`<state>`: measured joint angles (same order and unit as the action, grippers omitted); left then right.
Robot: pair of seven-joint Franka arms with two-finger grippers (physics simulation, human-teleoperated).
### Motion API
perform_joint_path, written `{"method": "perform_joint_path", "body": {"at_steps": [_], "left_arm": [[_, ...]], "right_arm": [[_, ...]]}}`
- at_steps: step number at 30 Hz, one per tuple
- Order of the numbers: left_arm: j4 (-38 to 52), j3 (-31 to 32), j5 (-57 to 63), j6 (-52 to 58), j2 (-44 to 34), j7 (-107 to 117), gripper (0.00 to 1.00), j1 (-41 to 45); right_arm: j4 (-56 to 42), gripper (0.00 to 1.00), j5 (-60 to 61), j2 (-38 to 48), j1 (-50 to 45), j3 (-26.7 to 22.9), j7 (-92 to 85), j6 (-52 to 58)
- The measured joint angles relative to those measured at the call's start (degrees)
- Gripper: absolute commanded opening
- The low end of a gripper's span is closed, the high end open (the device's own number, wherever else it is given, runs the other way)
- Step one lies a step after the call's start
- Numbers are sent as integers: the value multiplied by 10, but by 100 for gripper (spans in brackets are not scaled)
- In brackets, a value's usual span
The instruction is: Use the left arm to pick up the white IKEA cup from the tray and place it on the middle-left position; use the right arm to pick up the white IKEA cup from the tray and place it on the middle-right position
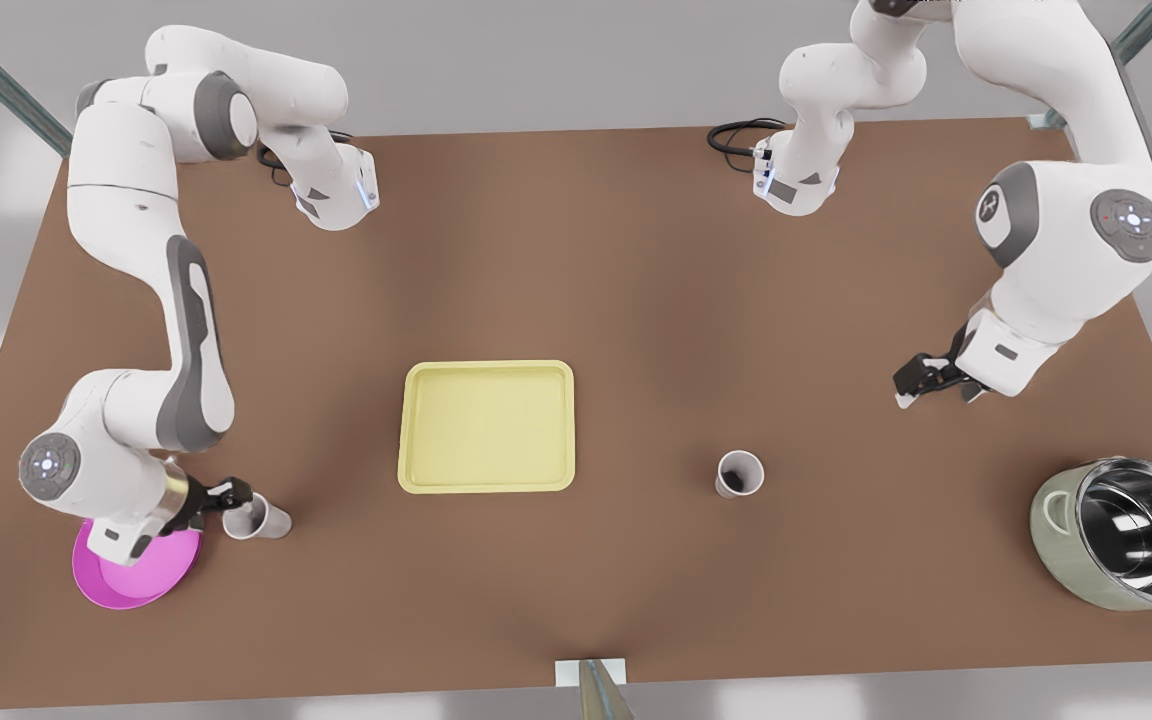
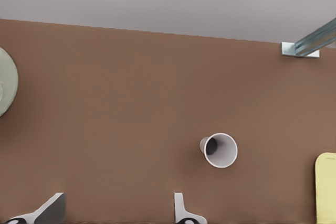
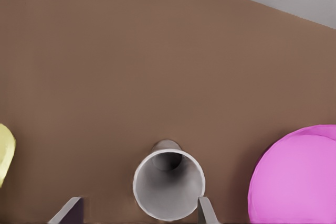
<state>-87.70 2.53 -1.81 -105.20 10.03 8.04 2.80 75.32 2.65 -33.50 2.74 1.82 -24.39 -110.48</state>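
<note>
- The pale yellow rectangular plastic tray (image 1: pixel 486 367) sits mid-table with nothing on it. Both cups are already out on the plain brown table (image 1: pixel 636 300), so I'd say we're late in the job.
- The left gripper (image 1: pixel 921 385) is on the front view's right, raised over bare table. In its wrist view the left gripper (image 2: pixel 118 208) has its fingers spread wide, with nothing between them.
- Well apart from it stands the white tapered cup between tray and bowl (image 1: pixel 739 473). The left wrist view shows this cup (image 2: pixel 220 150) mouth-up, with the tray (image 2: pixel 326 182) on one side and the shiny steel bowl in a grey-green shell (image 2: pixel 6 82) on the other.
- I judge that cup to be placed. The arm hangs clear so it can't clip it.
- The right gripper (image 1: pixel 231 497) is low on the front view's left, just beside the round pink plate (image 1: pixel 126 580).
- Its wrist view has the right gripper (image 3: pixel 137 211) with fingers apart, straddling the white tapered cup near the plate (image 3: pixel 168 190). One finger is right at the rim and the other stands off, so it isn't clamped.
- That cup (image 1: pixel 258 520) rests on the table close to the plate (image 3: pixel 299 177) and far from the tray (image 3: pixel 4 150). I can't tell whether it is upright or tipped.
- The risk I see is a finger nudging the rim as the gripper lifts. The bowl (image 1: pixel 1051 530) is out of play.
</note>
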Motion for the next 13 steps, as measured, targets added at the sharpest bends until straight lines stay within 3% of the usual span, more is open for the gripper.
{"method": "perform_joint_path", "body": {"at_steps": [2, 13], "left_arm": [[7, -1, -2, 24, 5, -9, 100, -1], [16, -2, -4, 75, 6, -42, 100, -5]], "right_arm": [[-12, 100, -2, 38, -23, 5, 16, 44], [-23, 100, -3, 69, -29, 13, 107, 167]]}}
